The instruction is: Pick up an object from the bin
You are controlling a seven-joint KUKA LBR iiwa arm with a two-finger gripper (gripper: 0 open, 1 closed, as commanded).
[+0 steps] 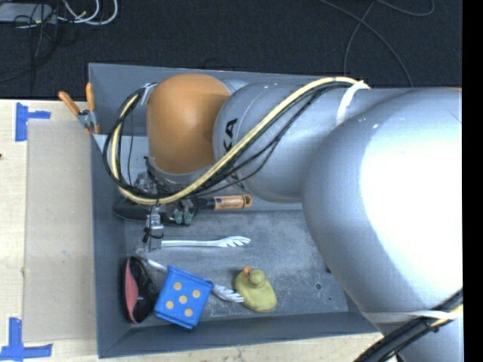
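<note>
The arm is reaching in from the right edge of the bin [290, 251]. Its pincer [154, 231] is hanging low near the left wall, tucked under the orange wrist cover [185, 123] and a loop of cables. It is sitting right at the handle end of a white plastic fork [204, 241], which is lying flat on the bin floor with its tines pointing towards the right edge. I cannot make out whether the pincer is touching that handle. I also cannot tell whether it is spread or pressed together, because the wrist is hiding too much.

Nothing is coming up off the floor, so I'm judging the approach as about done and the pick itself as not yet made.

The other things are lying apart from the pincer:
- A blue cube with yellow dots [183, 296] is resting along the near edge.
- A dark oval thing with a red face [136, 289] is sitting just beside the cube, in the near-left corner.
- A yellow rubber duck [254, 290] is sitting on the cube's other side.
- A second white fork [226, 292] is poking out between the cube and the duck.
- An orange pen-like tube [230, 201] is lying beyond the first fork, partly under the arm.

By my reckoning, what is left is a firm grip on something, most likely that fork handle, and then a lift clear of the bin's walls.
</note>
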